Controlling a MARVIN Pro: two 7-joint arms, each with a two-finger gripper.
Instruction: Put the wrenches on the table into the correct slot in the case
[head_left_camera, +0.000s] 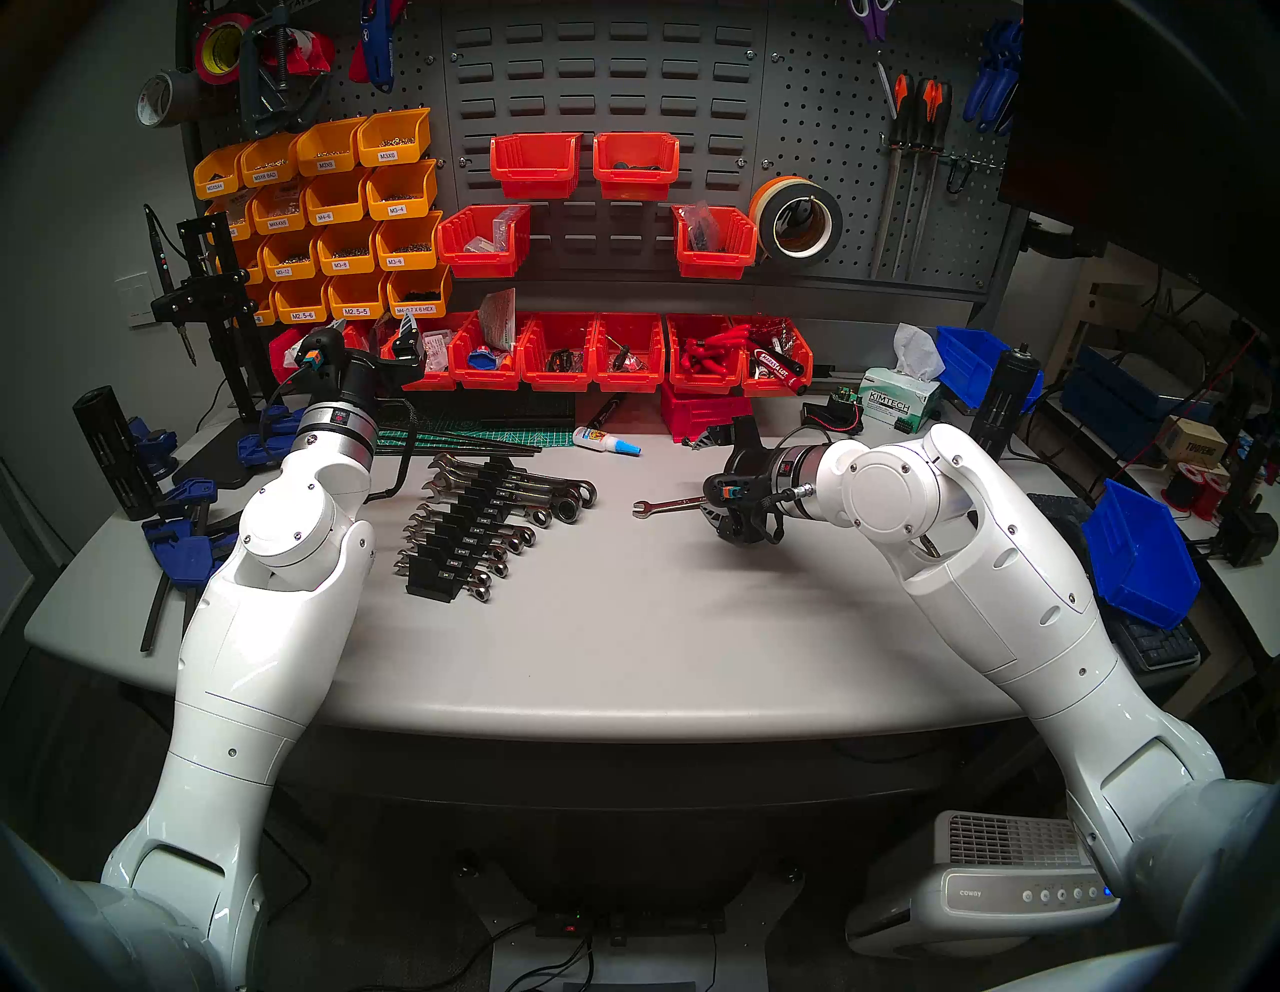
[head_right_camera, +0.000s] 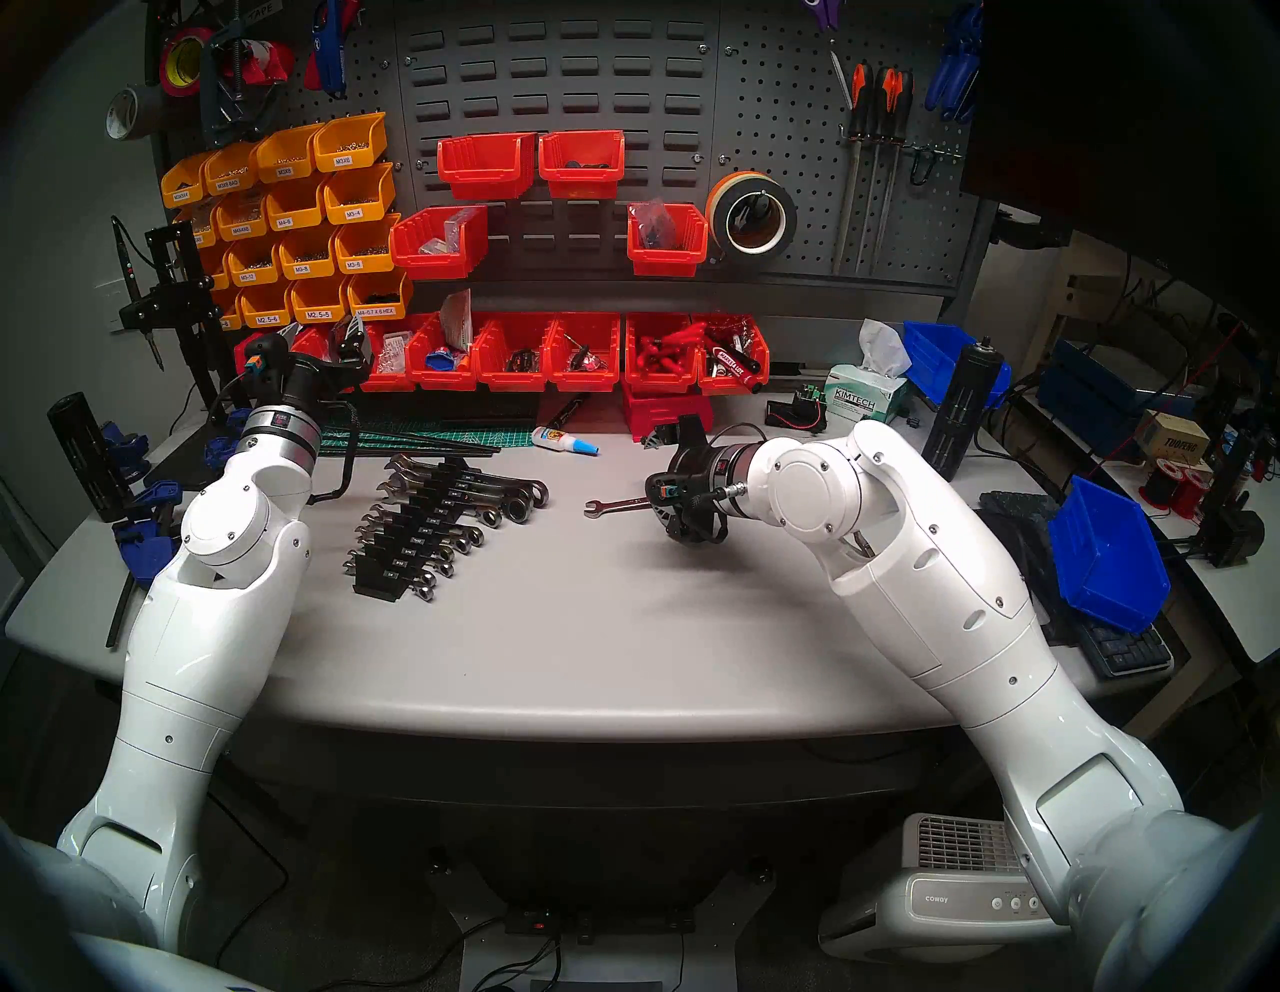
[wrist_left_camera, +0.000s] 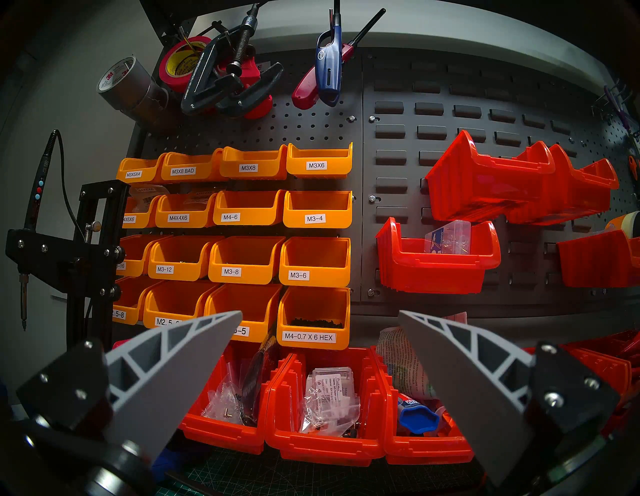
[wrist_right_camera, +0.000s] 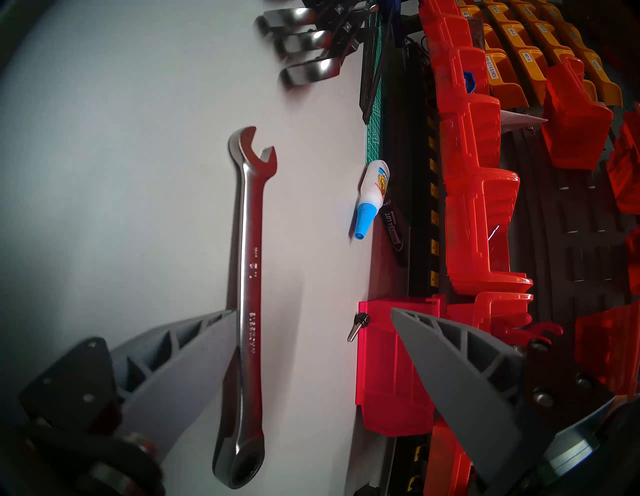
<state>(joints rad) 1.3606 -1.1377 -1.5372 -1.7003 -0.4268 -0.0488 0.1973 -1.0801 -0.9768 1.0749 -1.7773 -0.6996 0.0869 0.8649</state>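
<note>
target: chrome combination wrench (wrist_right_camera: 250, 287) lies flat on the desk (head_left_camera: 623, 623) | axis: runs ahead between the right gripper (wrist_right_camera: 313, 350) fingers, spread and empty, open jaw farthest | left gripper (wrist_left_camera: 318, 350) spread, empty, well apart | wrench rack (head_left_camera: 478, 526) beyond the jaw

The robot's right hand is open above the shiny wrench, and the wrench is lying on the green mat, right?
Not quite. The wrench lies on the bare grey table, not the green mat. The right wrist view shows it. The right hand is indeed open.
</note>
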